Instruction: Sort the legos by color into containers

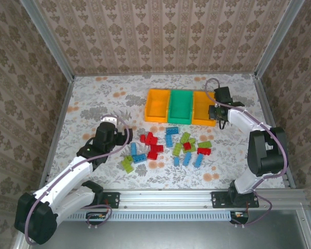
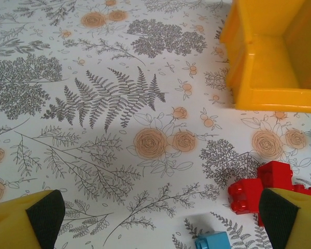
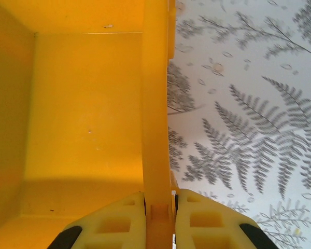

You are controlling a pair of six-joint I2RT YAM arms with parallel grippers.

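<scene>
Right wrist, hand [image 3: 158,210] pinching orange-yellow bin [image 3: 154,104] wall

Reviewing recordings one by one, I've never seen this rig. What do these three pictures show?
Two white robot arms are bolted at the near edge of a floral-patterned table. One picture looks down from above and behind; the others come from a camera on each wrist. On it lie small studded plastic bricks in red, blue and lime green, beside three joined open plastic bins, two orange-yellow around one green. The left claw is open, holding nothing. The right claw is shut on the right orange-yellow bin's outer wall.
</scene>
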